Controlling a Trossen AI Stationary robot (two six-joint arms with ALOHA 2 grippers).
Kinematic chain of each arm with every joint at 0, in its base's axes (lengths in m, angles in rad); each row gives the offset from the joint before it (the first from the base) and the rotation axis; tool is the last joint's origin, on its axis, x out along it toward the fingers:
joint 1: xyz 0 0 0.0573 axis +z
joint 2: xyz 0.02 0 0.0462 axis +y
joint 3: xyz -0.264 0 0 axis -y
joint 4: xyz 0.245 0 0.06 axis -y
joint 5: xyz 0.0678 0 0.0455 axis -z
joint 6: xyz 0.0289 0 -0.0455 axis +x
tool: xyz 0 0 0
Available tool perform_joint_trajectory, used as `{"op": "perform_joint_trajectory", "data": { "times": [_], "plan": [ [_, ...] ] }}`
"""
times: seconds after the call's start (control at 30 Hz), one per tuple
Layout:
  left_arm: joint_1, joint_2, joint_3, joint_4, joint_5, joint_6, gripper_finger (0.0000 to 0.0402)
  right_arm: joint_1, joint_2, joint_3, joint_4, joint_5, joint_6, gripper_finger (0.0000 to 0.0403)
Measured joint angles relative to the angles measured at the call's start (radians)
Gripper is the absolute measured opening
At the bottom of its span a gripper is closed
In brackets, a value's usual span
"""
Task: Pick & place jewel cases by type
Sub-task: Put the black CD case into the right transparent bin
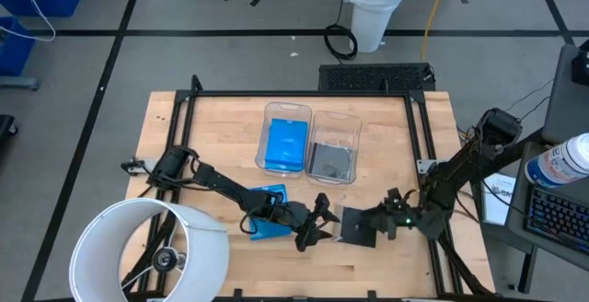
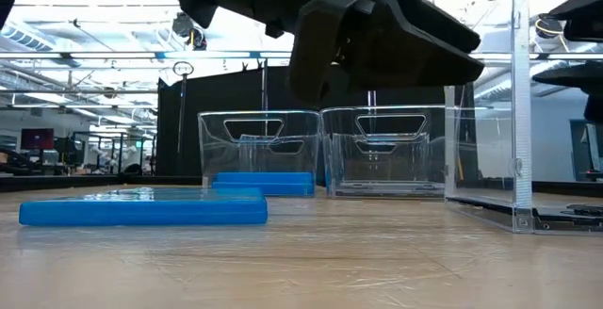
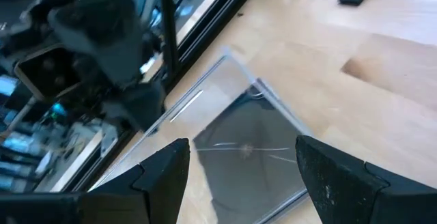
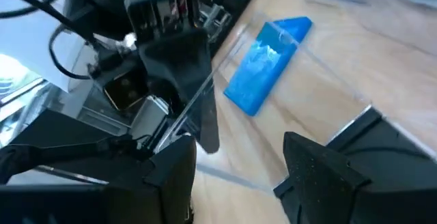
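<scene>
A dark jewel case [image 1: 357,230] lies near the table's front, open. Its smoky tray [image 2: 565,217] is flat on the wood and its clear lid [image 2: 480,111] stands upright. My right gripper [image 1: 375,223] is at the case's right side, fingers apart, and the lid [image 4: 225,94] stands ahead of them. My left gripper [image 1: 317,224] faces the case from the left, open, and the tray [image 3: 252,156] shows beyond its fingers. A blue jewel case [image 1: 267,226] lies flat under the left arm. The left bin [image 1: 287,109] holds a blue case [image 1: 285,145]. The right bin [image 1: 336,118] holds a dark one [image 1: 331,161]. My right gripper has the clear lid [image 4: 205,115] ahead of its spread fingers, coming nearly level from the table's right. I cannot tell whether either finger touches the lid or the tray. The tray rests on the table.
A large white round shade [image 1: 147,251] overhangs the near-left corner. Black frame rails [image 1: 304,94] run along the table's far and side edges. Bare wood lies between the bins and the arms, and along the near edge.
</scene>
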Motion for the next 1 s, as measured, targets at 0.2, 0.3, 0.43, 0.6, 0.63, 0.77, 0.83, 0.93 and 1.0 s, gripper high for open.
{"op": "perform_joint_trajectory", "data": {
  "times": [0.2,0.3,0.43,0.6,0.63,0.77,0.83,0.93,1.0],
  "plan": [
    [0.020,0.000,0.003,-0.001,0.100,0.064,0.0269,-0.019,0.000,-0.042,0.075,-0.004,-0.047,0.0210],
    [0.034,0.000,0.010,0.000,0.127,0.055,0.0269,-0.020,0.000,-0.043,0.075,-0.023,-0.058,0.0210],
    [0.052,0.009,0.011,-0.002,0.166,0.031,0.0269,-0.020,0.001,-0.043,0.075,-0.025,-0.083,0.0210],
    [0.057,0.010,0.011,-0.020,0.102,-0.026,0.0269,-0.026,0.001,-0.043,0.075,-0.033,-0.091,0.0210],
    [0.057,0.010,0.011,-0.025,0.096,-0.027,0.0269,-0.030,0.001,-0.043,0.070,-0.052,-0.088,0.0210],
    [0.056,0.010,0.011,-0.033,0.091,-0.027,0.0269,-0.043,0.001,-0.042,-0.006,-0.112,0.004,0.0205],
    [0.056,0.010,0.011,-0.036,0.091,-0.038,0.0269,-0.051,0.001,-0.042,-0.068,-0.138,0.076,0.0200],
    [0.056,0.010,0.011,-0.041,0.091,-0.071,0.0269,-0.059,0.001,-0.042,-0.156,-0.188,0.166,0.0190],
    [0.056,0.010,0.011,-0.054,0.090,-0.099,0.0269,-0.059,0.001,-0.042,-0.194,-0.213,0.198,0.0180]
  ]
}}
